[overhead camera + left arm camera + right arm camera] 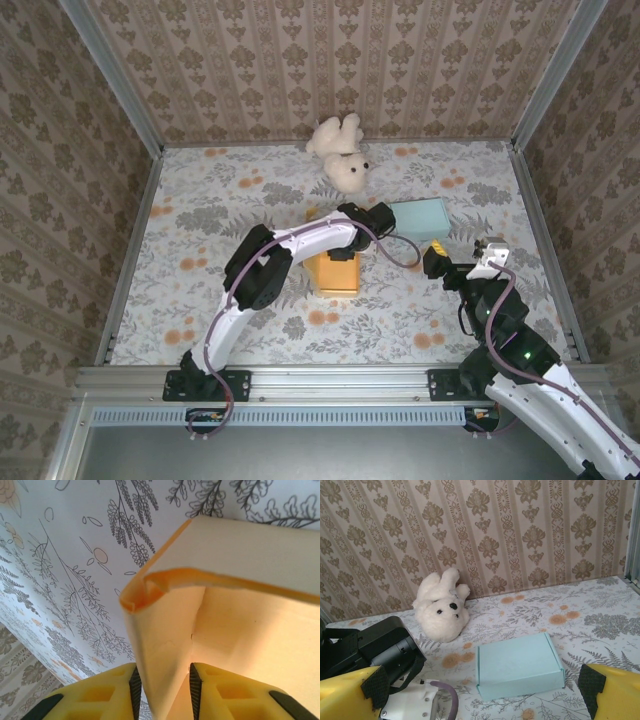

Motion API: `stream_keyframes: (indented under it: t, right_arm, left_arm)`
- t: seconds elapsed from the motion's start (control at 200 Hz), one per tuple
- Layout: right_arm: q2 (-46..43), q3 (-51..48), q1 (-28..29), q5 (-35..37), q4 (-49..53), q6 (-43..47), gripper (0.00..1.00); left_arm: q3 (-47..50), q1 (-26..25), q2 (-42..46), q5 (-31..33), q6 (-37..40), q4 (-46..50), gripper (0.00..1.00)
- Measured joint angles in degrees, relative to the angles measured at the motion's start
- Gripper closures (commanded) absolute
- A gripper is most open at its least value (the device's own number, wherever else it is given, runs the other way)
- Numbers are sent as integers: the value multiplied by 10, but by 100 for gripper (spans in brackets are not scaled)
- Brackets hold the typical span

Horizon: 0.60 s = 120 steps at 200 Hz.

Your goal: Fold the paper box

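Box: the orange folded paper box (335, 275) sits mid-table on the floral-patterned table cover (200, 230), right under the left arm's wrist.
Left gripper: the left gripper (341, 252) points down onto the box's far edge; up close on the left wrist camera, the left gripper (164, 692) has one upright wall of the box (240, 630) between its yellow fingers (112, 692).
Left fingers: black pads sit close on both faces of that wall, but whether they are pinching it or just straddling it can't be told.
Box shape: the corner by the fingers curls over in a rounded fold, with a flat panel running off to the right.
Right gripper: the right gripper (437, 256) hangs well right of the orange box, near the table's right side.
Right fingers: spread wide, the right gripper (482, 690) has nothing between its tips.
Blue box: a pale blue closed cardboard box (420, 217) lies flat just beyond it, also seen on the right wrist camera (520, 665).
Bear: a white plush teddy bear (340, 152) lies against the back wall, also seen from the right wrist (442, 610).
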<state>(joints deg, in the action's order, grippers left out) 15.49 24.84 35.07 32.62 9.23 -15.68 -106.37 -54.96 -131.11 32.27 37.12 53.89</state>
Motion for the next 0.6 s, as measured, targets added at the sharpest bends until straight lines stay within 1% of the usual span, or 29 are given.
stream_keyframes:
  t: [0.18, 0.28, 0.475, 0.6]
  right_arm:
    - [1, 0, 0, 0, 0, 0, 0]
    - [3, 0, 0, 0, 0, 0, 0]
    - [4, -2, 0, -3, 0, 0, 0]
    - [4, -2, -1, -13, 0, 0, 0]
  left_arm:
    - [0, -5, 5, 2, 0, -5, 62]
    - [0, -6, 24, -3, -8, -8, 61]
    - [7, -5, 121, -21, -50, -44, 56]
    - [23, 1, 198, -28, -117, -75, 55]
